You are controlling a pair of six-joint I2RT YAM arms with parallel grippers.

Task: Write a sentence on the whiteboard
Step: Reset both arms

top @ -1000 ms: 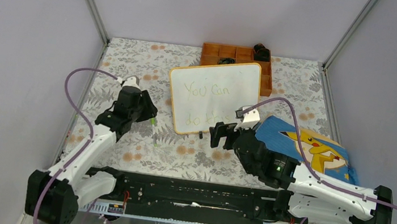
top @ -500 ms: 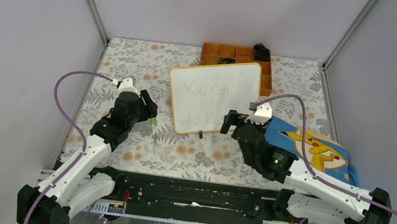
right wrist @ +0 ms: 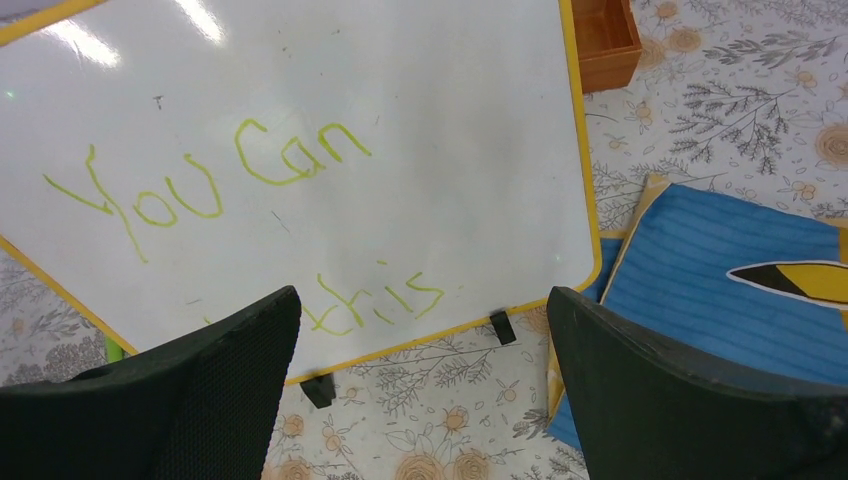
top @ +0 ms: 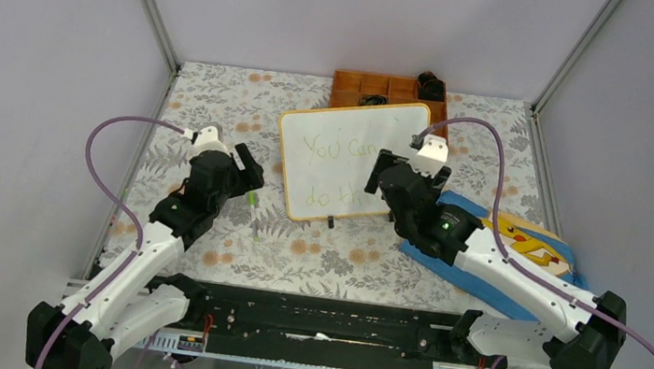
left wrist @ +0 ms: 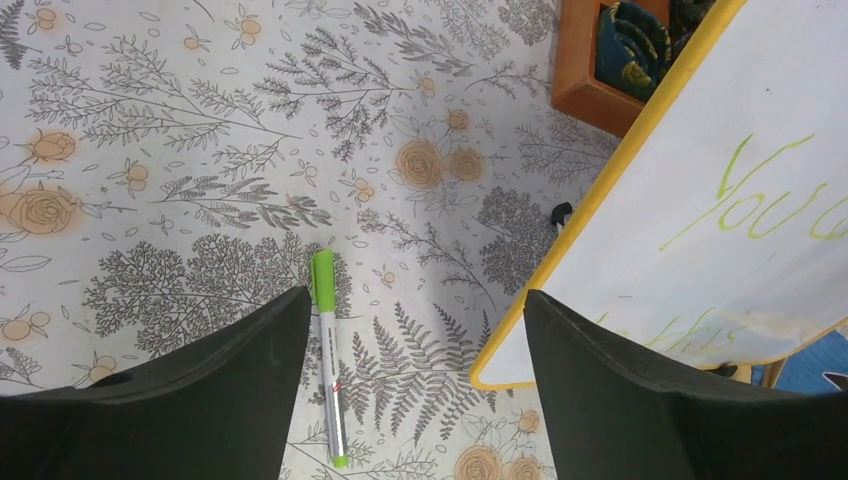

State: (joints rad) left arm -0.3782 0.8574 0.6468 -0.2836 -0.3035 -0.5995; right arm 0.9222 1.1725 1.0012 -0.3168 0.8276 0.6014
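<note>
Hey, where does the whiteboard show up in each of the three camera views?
Top external: whiteboard mid-picture, tilted.
Left wrist: whiteboard along the right side.
Right wrist: whiteboard fills the upper left.
Shared landmark: the orange tray at the board's far edge.

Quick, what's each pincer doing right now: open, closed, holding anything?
Left pincer: open, empty; the green marker lies on the table below it.
Right pincer: open, empty, over the whiteboard.

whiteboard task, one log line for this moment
whiteboard: sentence "You can do this" written | pen: loose on table | left jaws: open | right jaws: open
</note>
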